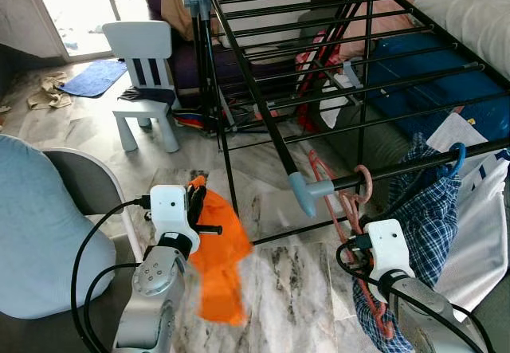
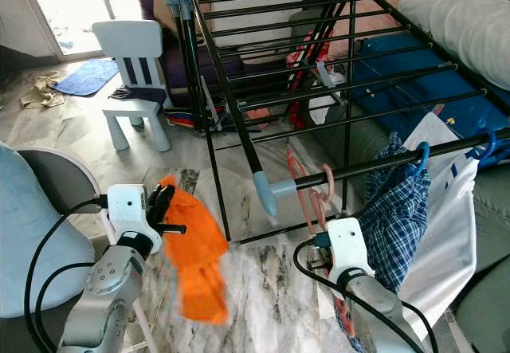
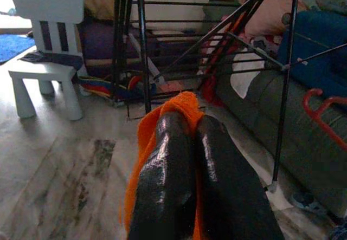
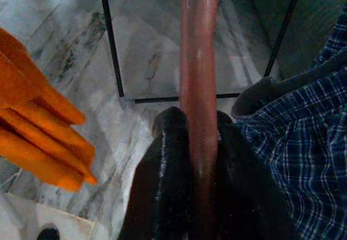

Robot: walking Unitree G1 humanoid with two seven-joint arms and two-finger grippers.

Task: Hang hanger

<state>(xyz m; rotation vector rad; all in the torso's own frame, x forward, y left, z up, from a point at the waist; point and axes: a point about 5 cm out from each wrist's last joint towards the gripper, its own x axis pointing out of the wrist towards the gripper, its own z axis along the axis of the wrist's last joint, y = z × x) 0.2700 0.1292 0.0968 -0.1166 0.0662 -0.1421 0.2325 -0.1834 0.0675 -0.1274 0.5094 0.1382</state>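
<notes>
A lived-in home, a living room doubling as laundry space: marble-patterned floor tiles [image 1: 295,281], a black folding drying rack [image 1: 319,66] hung with a checked shirt [image 1: 426,209] and a white garment [image 1: 478,209], a child's white plastic chair [image 1: 143,74], a grey sofa [image 3: 271,121] piled with a blue bag [image 1: 434,78] and a white cushion [image 1: 470,14], a blue mat [image 1: 92,78] and crumpled cloth [image 1: 48,92] by a bright doorway [image 1: 80,2], a pale blue padded seat [image 1: 40,225] close by
</notes>
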